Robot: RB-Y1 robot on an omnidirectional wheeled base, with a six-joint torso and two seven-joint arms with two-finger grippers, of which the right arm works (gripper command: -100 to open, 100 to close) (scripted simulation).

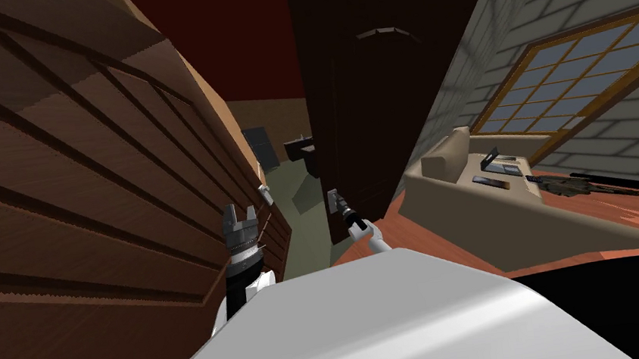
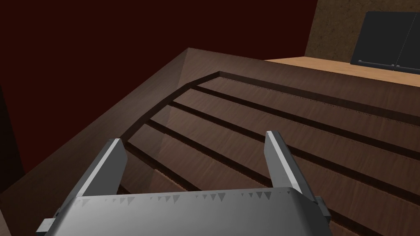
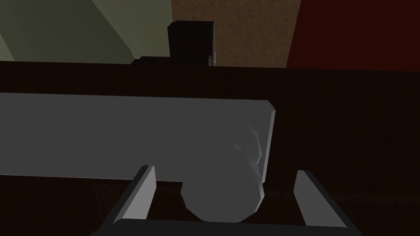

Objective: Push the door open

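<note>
The door (image 1: 355,108) looks well open, with the right end effector (image 3: 224,172) spread wide around its handle (image 3: 123,135), so most pushing is done.

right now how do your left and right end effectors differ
The left end effector hovers by the slatted brown door, nothing between its fingers; the right end effector is at the dark door, straddling its grey handle. Both are open.
</note>
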